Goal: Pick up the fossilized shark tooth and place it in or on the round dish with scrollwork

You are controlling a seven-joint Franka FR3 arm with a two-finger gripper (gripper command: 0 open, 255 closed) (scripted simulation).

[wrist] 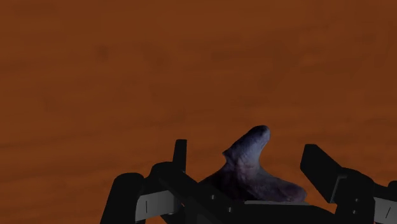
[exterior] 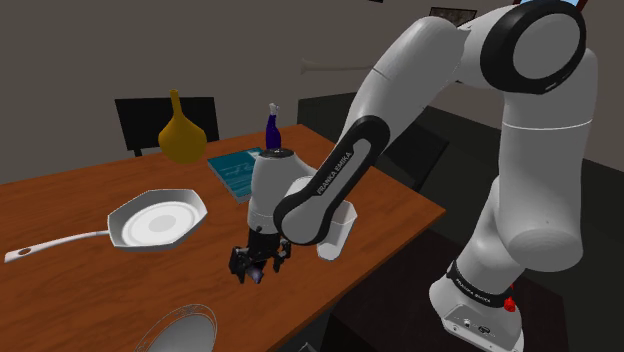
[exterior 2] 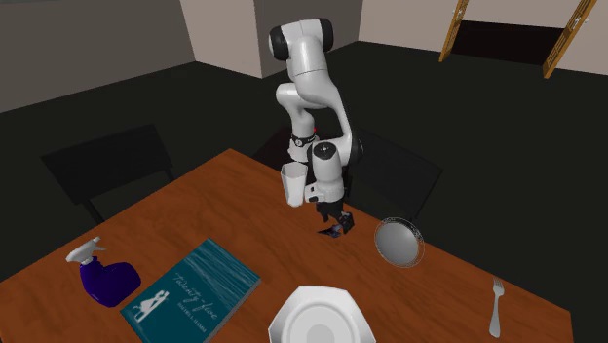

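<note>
Between the pincer's open jaws, on the table (wrist: 127, 76), the bluish-grey shark tooth (wrist: 251, 164).

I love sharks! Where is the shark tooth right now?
The shark tooth is at the gripper's tip, close to the brown table, near the second exterior view's middle, just left of the round dish.

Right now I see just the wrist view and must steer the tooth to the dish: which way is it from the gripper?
Observer: The round dish lies on the table, at the second exterior view's right of the gripper that is open around the tooth.
Operator: Anything beside it?
Observer: A fork lies further right, beyond the dish.
Operator: Anything else close?
Observer: A white pan sits nearer that camera than the gripper.
</note>
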